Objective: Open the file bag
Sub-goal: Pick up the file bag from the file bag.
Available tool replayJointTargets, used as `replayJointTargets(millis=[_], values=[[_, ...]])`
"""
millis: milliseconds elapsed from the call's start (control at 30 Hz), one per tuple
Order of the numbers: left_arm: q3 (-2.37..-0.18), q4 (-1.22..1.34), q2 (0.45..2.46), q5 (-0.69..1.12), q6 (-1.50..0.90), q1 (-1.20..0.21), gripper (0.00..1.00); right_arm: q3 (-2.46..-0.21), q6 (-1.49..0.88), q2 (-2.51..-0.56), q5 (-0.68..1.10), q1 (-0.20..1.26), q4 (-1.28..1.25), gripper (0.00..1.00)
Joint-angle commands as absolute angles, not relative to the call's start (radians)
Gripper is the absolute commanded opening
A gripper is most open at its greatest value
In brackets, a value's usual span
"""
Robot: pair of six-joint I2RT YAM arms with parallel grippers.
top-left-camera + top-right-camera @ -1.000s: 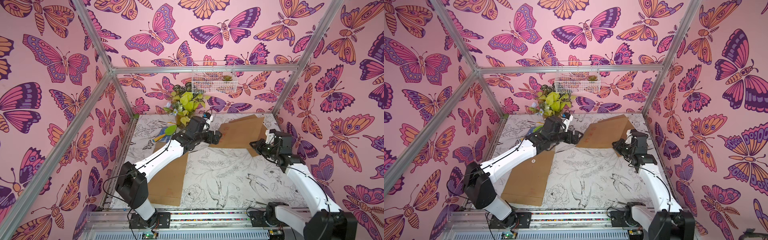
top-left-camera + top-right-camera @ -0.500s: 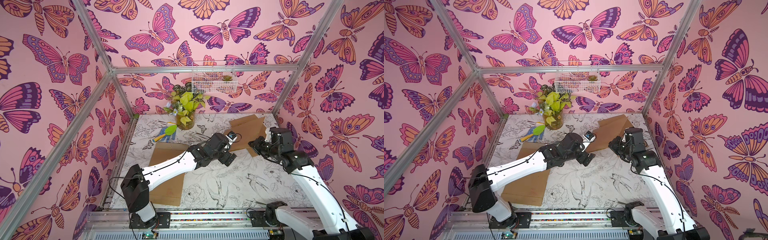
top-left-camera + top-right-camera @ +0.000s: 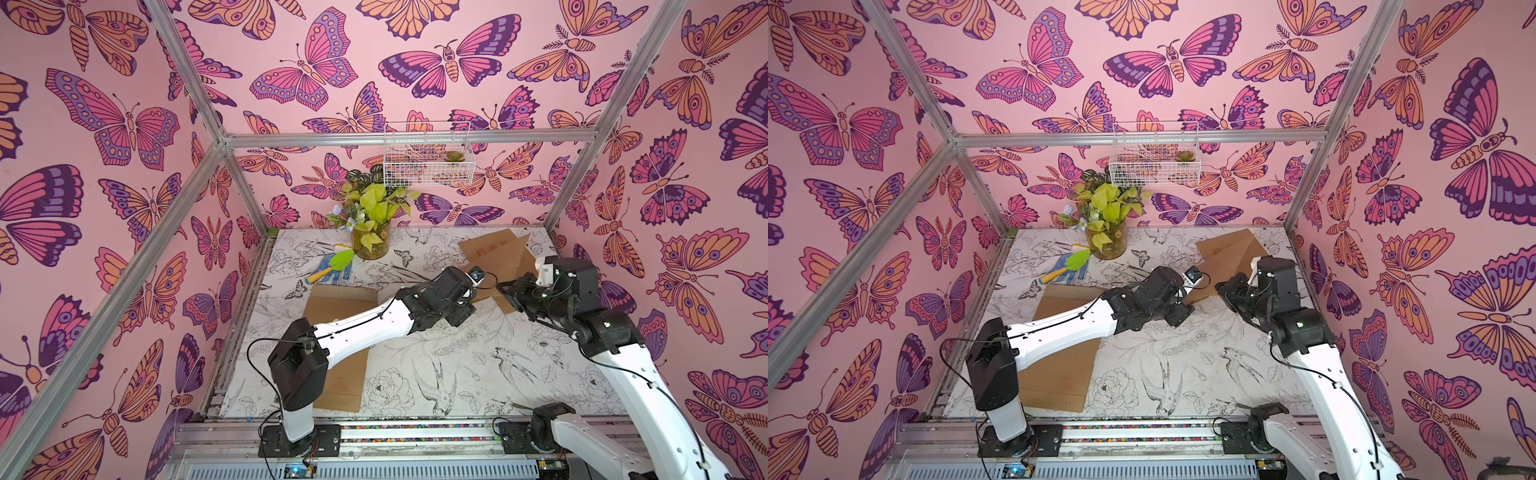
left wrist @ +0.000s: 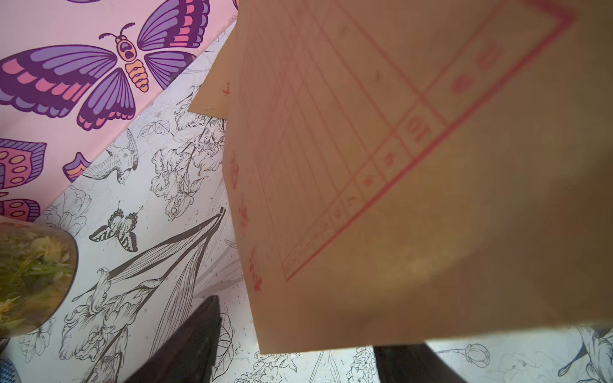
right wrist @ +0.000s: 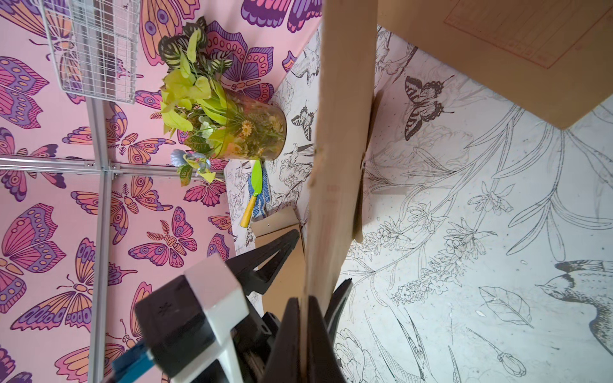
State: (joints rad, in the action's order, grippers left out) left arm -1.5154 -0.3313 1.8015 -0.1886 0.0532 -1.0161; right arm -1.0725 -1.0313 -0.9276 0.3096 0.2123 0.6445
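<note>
The file bag [image 3: 494,253] [image 3: 1229,251] is a brown paper envelope with a red printed table, at the back right of the table. It is raised off the surface at its near edge. My right gripper [image 3: 505,289] [image 5: 303,301] is shut on that edge, and the paper shows edge-on between its fingers. My left gripper [image 3: 484,293] [image 4: 305,331] is beside it, at the bag's near left corner. Its fingers [image 4: 185,345] stand apart, and the bag's corner [image 4: 414,165] hangs over the gap between them without touching either.
A second brown envelope [image 3: 340,332] lies flat at the left, under my left arm. A vase of leaves [image 3: 371,243] stands at the back centre, with a green trowel and blue glove [image 3: 332,266] beside it. A wire basket [image 3: 428,153] hangs on the back wall.
My left arm has swung from near the vase to the bag's near corner, and its jaws have narrowed. My right gripper has lifted the bag's edge off the table.
</note>
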Motion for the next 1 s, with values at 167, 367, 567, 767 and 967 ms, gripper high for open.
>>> replayJointTargets(millis=[167, 367, 567, 767, 967], values=[[-1.537, -0.346, 1.814, -0.229, 0.059, -1.019, 0.56, -1.077, -1.143, -0.916, 0.408, 0.220, 0.551, 0.00], [-1.510, -0.344, 1.784, -0.246, 0.048, -1.021, 0.34, -1.079, -1.128, -0.911, 0.390, 0.220, 0.548, 0.09], [-1.448, -0.345, 1.697, -0.291, 0.018, -1.019, 0.04, -1.102, -1.012, -0.875, 0.363, 0.216, 0.502, 0.51], [-1.373, -0.362, 1.551, -0.278, -0.050, -0.991, 0.01, -1.189, -0.803, -0.815, 0.208, 0.212, 0.583, 0.71], [-1.333, -0.364, 1.382, -0.147, -0.145, -0.899, 0.01, -1.103, -0.689, -0.714, 0.118, 0.213, 0.459, 0.78]])
